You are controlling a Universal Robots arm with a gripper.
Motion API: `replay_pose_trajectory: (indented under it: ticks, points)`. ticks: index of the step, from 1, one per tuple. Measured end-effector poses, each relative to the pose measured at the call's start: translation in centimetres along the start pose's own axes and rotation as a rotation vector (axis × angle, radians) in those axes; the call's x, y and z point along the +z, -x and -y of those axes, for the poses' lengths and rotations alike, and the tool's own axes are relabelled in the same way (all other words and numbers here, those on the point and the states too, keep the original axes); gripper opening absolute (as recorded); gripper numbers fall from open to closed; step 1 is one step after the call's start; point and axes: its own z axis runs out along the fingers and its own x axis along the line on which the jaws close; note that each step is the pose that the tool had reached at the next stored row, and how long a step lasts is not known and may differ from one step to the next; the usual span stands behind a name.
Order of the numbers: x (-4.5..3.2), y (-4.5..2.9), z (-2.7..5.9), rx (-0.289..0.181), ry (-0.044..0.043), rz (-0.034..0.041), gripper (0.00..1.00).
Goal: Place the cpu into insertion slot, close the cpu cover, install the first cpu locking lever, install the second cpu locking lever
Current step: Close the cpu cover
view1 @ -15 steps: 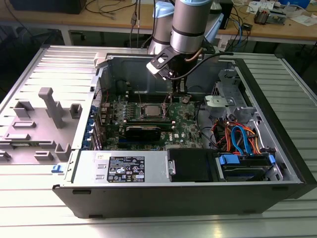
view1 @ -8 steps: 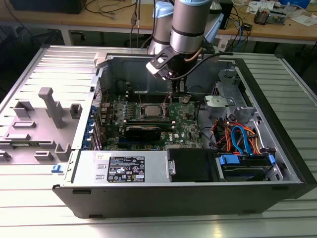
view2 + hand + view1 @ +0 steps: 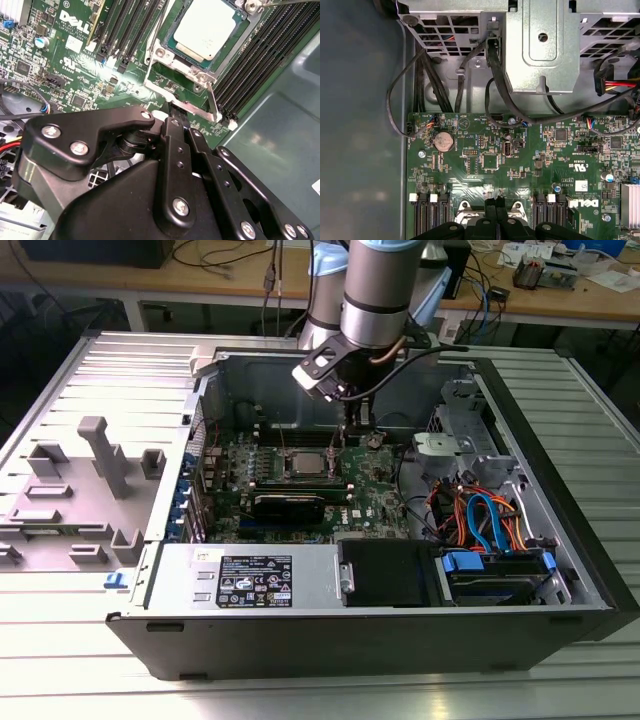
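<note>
**A:** Where is the cpu?

**B:** The cpu (image 3: 210, 27) lies flat in the slot (image 3: 169, 35), silver top up, just past my fingertips. In the exterior view it (image 3: 305, 462) sits below and a little to one side of my pincer (image 3: 355, 433).

**A:** And the cover?

**B:** The cover (image 3: 177, 62) stands open at the cpu's side. The frame's near edge is right at my tips.

**A:** What is your pincer doing?

**B:** In both wrist views my pincer (image 3: 181, 120) (image 3: 495, 202) has its fingers drawn together, low over the socket's near edge. A thin lever (image 3: 212, 100) runs along the frame's side and ends just beside my tips. I cannot tell whether I touch it, but I do not pinch it.

**A:** What surrounds you?

**B:** Long black memory slots (image 3: 255, 60) flank the socket on both sides of me. The green board (image 3: 530, 150) spreads out beyond, with a coin cell (image 3: 443, 141) and black cables (image 3: 500, 95) farther off. All of it sits in an open case (image 3: 400, 635) lying on the ribbed bench (image 3: 90, 660).
</note>
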Motion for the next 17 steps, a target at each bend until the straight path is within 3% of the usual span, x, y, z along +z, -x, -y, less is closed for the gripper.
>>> replay_pose_trajectory:
  ticks: [17]
  points:
    - [0.06,-0.01,0.84,0.0,0.0,0.0,0.11]
